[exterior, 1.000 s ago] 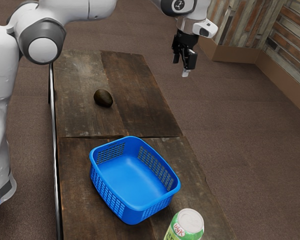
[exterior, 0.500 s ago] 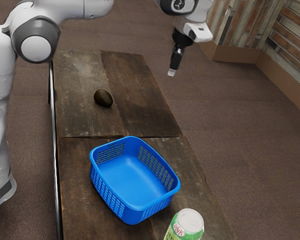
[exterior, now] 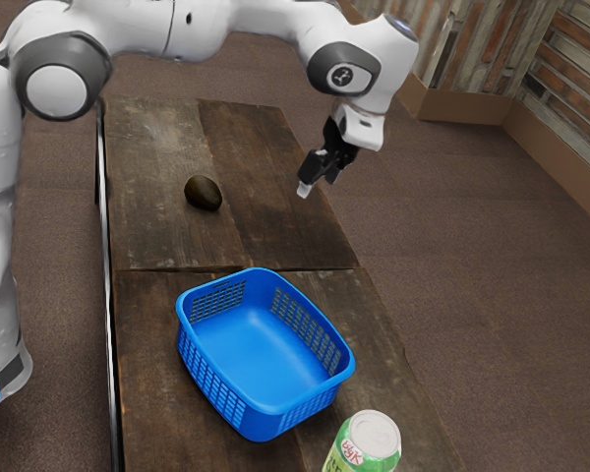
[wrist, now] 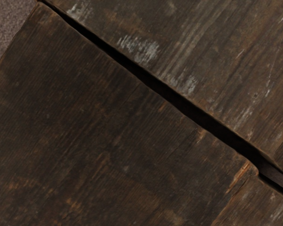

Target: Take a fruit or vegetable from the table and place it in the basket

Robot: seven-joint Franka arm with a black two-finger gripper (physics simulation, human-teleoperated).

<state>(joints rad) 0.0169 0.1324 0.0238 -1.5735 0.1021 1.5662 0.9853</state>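
Exterior view: the gripper [exterior: 318, 184], its fingers apart, hangs above the wooden table [exterior: 157, 236]. The dark oval fruit [exterior: 204, 193] lies on the far part of the tabletop, toward the exterior view's left from the gripper; the blue basket [exterior: 265, 408] and the green can [exterior: 364, 447] stand nearer. Wrist view: pale scuffs [wrist: 139, 49] and a dark gap [wrist: 179, 103] between boards appear in close detail.
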